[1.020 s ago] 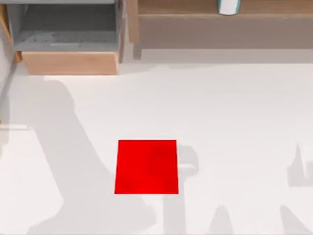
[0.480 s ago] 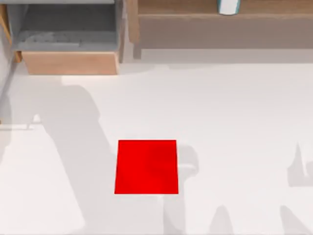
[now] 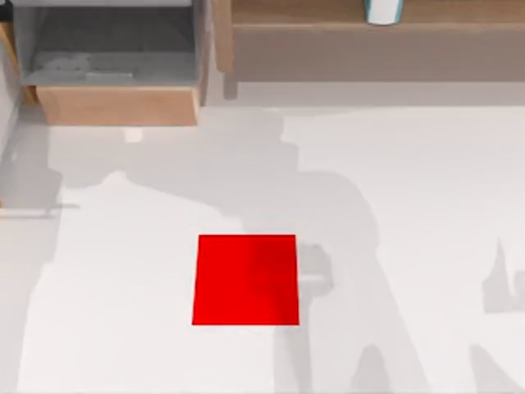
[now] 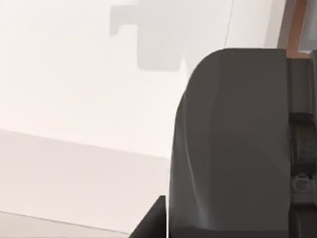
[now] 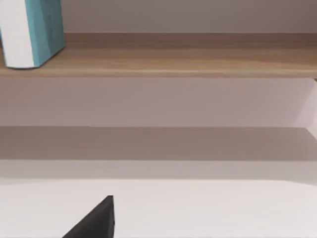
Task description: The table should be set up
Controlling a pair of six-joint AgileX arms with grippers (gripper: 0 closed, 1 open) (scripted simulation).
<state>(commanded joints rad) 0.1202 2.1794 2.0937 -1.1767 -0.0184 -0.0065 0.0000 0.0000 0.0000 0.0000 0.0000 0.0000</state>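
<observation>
left end effector (image 4: 233, 148): holding dark grey object close to camera | right end effector (image 5: 94, 220): dark tip

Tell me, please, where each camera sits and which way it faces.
Top view: above the table, looking down at the red mat, drawer and shelf; arm shadows cross the tabletop.
Left wrist view: on the left arm, facing the white surface past a dark grey object held in the gripper.
Right wrist view: on the right arm, facing the shelf and a white-and-teal object; a dark tip shows.
Shared: top and right wrist views both show that shelf and object.
</observation>
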